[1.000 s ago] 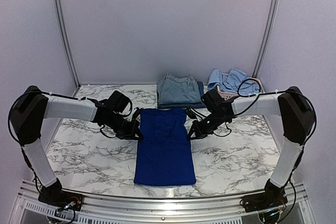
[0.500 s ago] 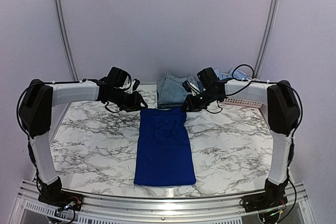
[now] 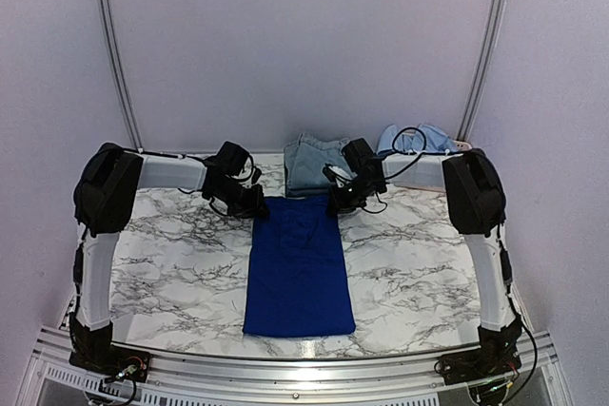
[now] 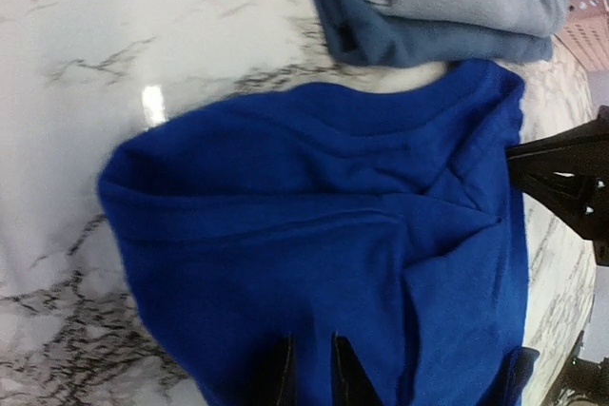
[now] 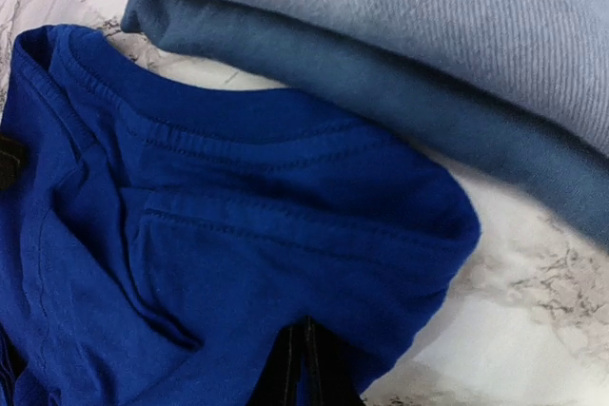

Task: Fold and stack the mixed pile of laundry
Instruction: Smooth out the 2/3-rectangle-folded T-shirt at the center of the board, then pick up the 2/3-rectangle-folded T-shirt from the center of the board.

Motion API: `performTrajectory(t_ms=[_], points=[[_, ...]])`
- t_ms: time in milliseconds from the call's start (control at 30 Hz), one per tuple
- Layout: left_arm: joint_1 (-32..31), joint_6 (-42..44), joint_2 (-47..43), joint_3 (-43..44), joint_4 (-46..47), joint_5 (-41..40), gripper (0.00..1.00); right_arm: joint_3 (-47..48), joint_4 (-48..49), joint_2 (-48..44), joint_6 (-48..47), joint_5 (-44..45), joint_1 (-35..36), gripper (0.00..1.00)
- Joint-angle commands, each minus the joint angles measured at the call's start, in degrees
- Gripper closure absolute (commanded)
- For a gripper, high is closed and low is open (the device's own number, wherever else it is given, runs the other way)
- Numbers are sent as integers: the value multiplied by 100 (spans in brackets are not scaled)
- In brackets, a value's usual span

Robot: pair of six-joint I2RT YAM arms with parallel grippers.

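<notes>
The royal-blue T-shirt (image 3: 298,263) lies folded into a long strip down the middle of the marble table. My left gripper (image 3: 259,204) is at its far left corner, and in the left wrist view (image 4: 309,368) the fingers are nearly closed with blue cloth between them. My right gripper (image 3: 333,203) is at the far right corner, and in the right wrist view (image 5: 304,368) the fingers are pinched together on the shirt's edge (image 5: 238,235). Just beyond the collar sits a folded stack of faded denim and navy pieces (image 3: 319,164), which also shows in the right wrist view (image 5: 428,26).
A light-blue shirt (image 3: 423,140) sits heaped at the back right, over the pink lattice basket (image 4: 585,7). The back wall stands just behind the stack. Bare marble table (image 3: 171,254) lies on both sides of the T-shirt.
Both grippers have moved away from me, from the shirt's long sides to its far corners by the collar, and their arms have stretched out. The shirt has not moved.
</notes>
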Motion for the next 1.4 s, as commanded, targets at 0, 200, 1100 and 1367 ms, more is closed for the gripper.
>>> performTrajectory(t_ms=[0,200,1100,1367], points=[[251,67,353,415,-414,-394,86,616,-458,259,-279,756,-97,95],[255,411,-111,807,-612,-573,43,789,-667,-521,-275,627,-96,82],[-2785,-2718,-6488,-5152,-937,-603,24,-5966,314,-6347,3297,-1196,1818,22],[-3319,-3554,-6553,-6197,325,-501,43,-7081,1433,-6621,4068,-1177,2247,45]])
